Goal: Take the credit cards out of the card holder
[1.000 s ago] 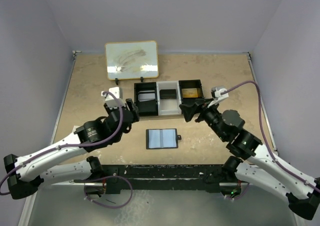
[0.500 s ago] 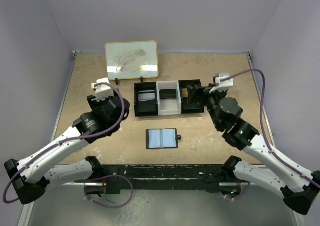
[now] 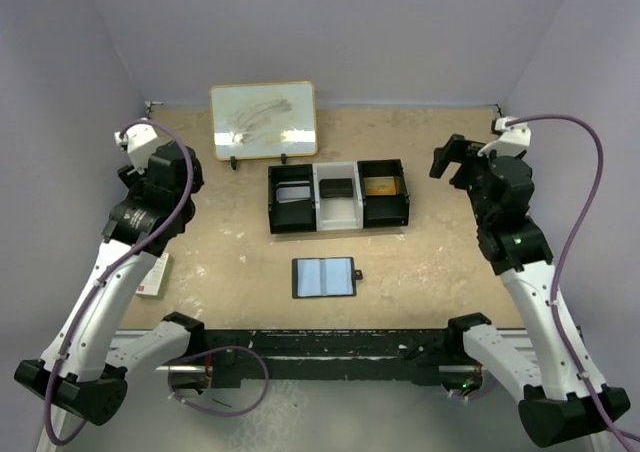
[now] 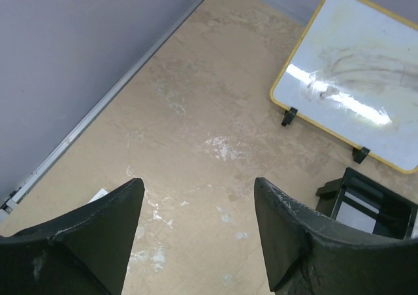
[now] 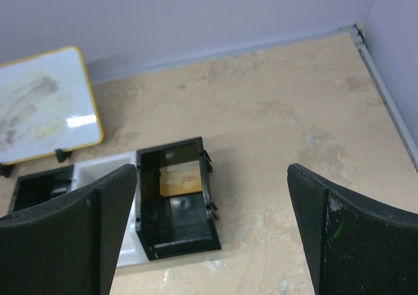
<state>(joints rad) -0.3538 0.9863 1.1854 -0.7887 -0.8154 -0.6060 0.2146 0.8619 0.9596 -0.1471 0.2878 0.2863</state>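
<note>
Gaping empty, the left claw (image 4: 198,189) and right claw (image 5: 212,174) hang well apart from the unfolded card holder (image 3: 323,277).

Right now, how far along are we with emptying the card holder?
Looks done: the card holder lies open with bare panels, and the tray holds a pale card, a dark card and a gold card. In hand: nothing; left gripper and right gripper are open, empty. Remaining: probably nothing.

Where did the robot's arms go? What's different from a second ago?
The left gripper and right gripper swung away from the tray, out toward the side walls, jaws open and empty. The card holder, tray and whiteboard did not move.
</note>
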